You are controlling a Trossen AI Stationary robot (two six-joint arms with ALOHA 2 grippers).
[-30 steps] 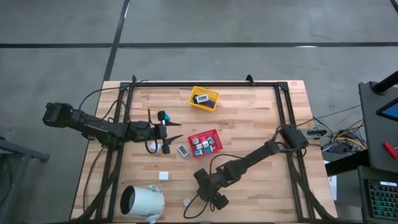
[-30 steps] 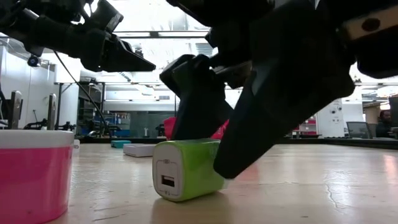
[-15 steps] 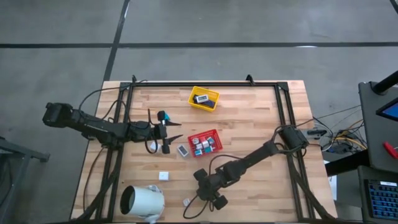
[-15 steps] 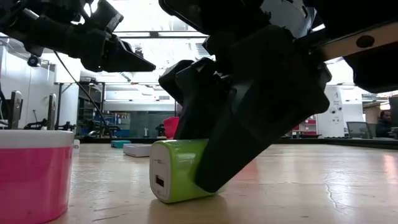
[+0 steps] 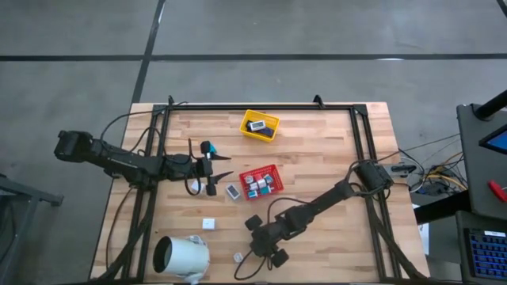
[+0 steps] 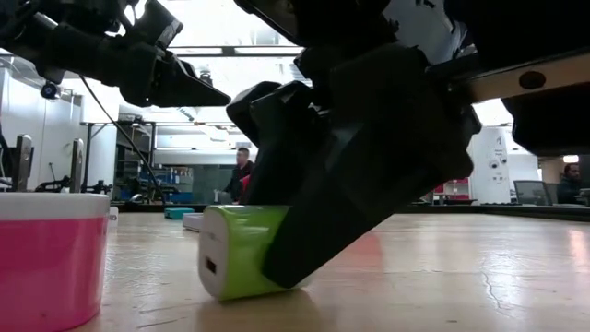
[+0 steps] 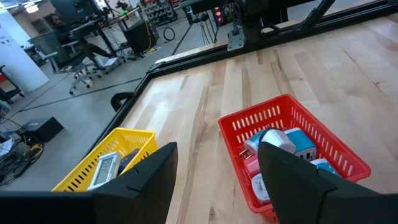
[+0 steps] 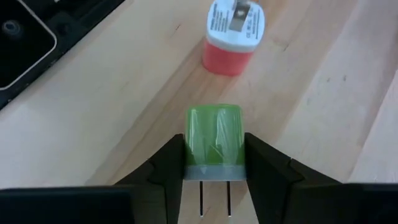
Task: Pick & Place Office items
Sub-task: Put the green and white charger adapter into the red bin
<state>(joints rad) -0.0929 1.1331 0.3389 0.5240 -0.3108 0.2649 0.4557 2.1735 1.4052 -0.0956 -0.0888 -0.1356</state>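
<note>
Right gripper (image 8: pixel 214 163) closed on green charger (image 8: pixel 214 135), prongs half hidden

Probably a robotics lab: concrete floor (image 5: pixel 317 28), wooden workbench (image 5: pixel 317 158), office chairs (image 7: pixel 87 68) and equipment racks (image 7: pixel 158 9) behind.

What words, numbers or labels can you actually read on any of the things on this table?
None can be read.
Pink charger: rows of small print on its white face, too blurred to read.
Device in the yellow tray: a pale screen, nothing legible on it.
Green charger, held in the right gripper: no print shows.
Items in the red tray: no readable marks.
</note>
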